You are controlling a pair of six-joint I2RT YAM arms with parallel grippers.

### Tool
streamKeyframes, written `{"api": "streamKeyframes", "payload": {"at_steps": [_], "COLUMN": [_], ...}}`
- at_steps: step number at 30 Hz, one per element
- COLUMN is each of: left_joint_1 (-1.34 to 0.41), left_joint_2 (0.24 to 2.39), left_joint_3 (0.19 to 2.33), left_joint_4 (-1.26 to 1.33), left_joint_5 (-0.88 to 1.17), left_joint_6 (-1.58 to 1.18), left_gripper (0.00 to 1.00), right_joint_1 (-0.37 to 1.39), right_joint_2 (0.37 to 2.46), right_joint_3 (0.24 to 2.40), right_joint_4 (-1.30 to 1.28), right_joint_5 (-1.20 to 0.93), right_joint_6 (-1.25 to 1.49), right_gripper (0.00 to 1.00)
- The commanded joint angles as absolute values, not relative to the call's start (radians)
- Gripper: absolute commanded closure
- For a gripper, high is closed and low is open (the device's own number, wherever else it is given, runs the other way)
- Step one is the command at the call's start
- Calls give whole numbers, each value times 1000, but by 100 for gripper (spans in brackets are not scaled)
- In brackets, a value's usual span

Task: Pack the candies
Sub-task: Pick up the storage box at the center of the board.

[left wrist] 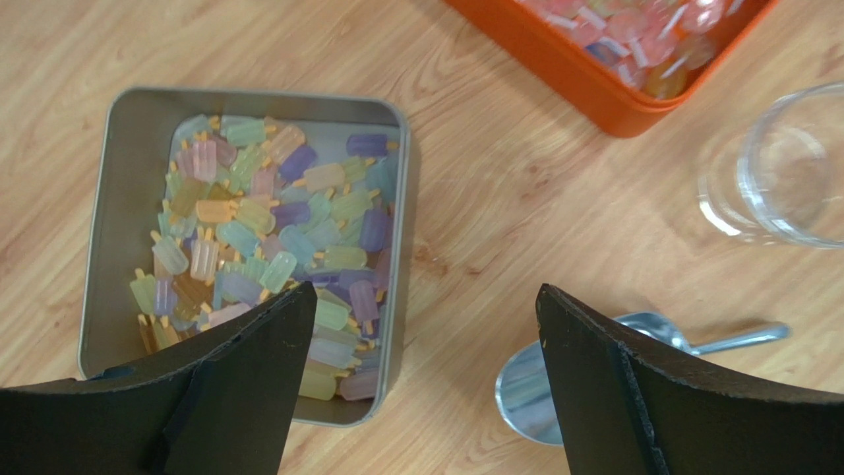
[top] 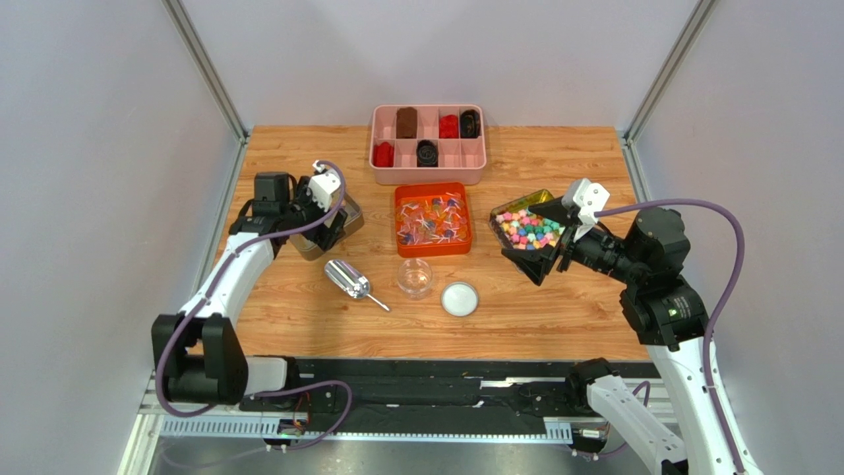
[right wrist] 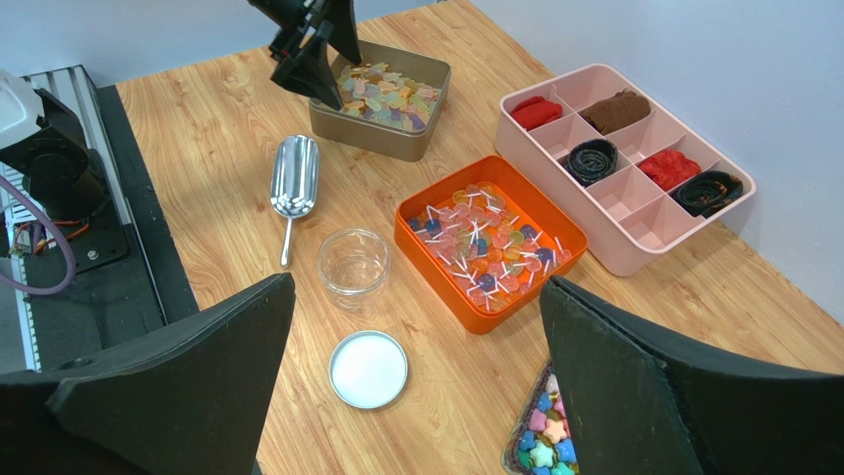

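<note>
Two grippers, left gripper [left wrist: 424, 302] and right gripper [right wrist: 416, 287], gape wide, holding nothing; the candies [left wrist: 634, 35] lie in the orange tray [left wrist: 565, 74] beyond your left fingertips, off to their right; close here and you risk nipping the tin [left wrist: 104, 247] of pastel pieces [left wrist: 267, 228], not the scoop [left wrist: 525, 391].

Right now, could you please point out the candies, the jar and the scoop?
candies [top: 433, 220]: top view, middle of the pile.
jar [top: 415, 277]: top view, its bare bottom.
scoop [top: 345, 277]: top view, its metal bowl.
</note>
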State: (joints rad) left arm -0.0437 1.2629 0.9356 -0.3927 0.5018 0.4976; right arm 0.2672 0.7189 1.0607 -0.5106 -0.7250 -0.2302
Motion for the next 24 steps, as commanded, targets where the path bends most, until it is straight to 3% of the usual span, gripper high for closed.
{"api": "streamKeyframes", "payload": {"at_steps": [1,13,19,24], "left_joint_1": [-46,-46,-48,-48], "left_joint_2": [1354,1543,1597,1637], "left_joint_3": [942,994,1008,1038], "left_joint_4": [-276,-247,-262,-324], "left_joint_5": [394,328,305,313], "left_joint_6": [541,615,673,739], "left_gripper": [9,18,35,56], "right_joint_1": [273,275,276,276], "right_joint_2": [721,724,729,732], "right_joint_3": [1057,1054,1054,1054], "right_joint_4": [-471,-474,-477,-476], "right_joint_5": [-713,-718,-716,-715], "right_joint_6": [-247,-255,-256,-258], "right_gripper": [0,0,0,0]}}
